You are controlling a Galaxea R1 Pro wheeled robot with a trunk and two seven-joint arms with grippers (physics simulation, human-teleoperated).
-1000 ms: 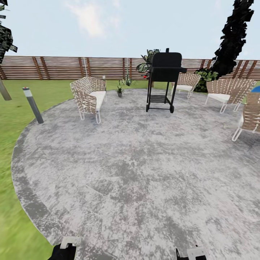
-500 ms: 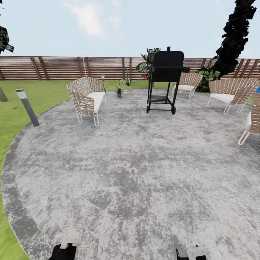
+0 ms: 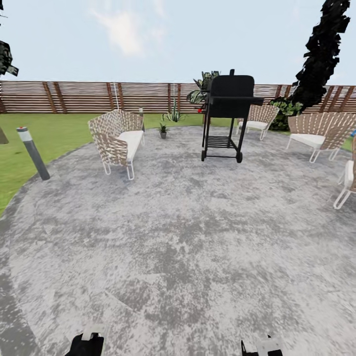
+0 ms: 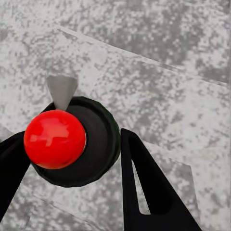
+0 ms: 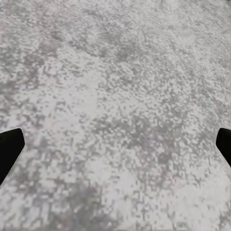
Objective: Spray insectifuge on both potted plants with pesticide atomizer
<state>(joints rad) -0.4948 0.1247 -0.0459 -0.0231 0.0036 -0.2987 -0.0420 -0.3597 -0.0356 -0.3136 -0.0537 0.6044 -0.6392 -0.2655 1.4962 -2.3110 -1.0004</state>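
No writing, label, brand, number or sign can be read anywhere: not on the black wheeled barbecue grill (image 3: 228, 114), nor on the brown slatted wooden fence (image 3: 99, 97) behind that grill.

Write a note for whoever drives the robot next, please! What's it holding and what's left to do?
Left gripper: fingers closed on either side of a dark round bottle with a red ball on top, apparently the pesticide atomizer.
Right gripper: open, empty, over the patio.
One small potted plant stands at the patio's far edge, between the woven chair and the grill.
Done: atomizer picked up, it seems.
Left: drive across, find the second plant, spray both.
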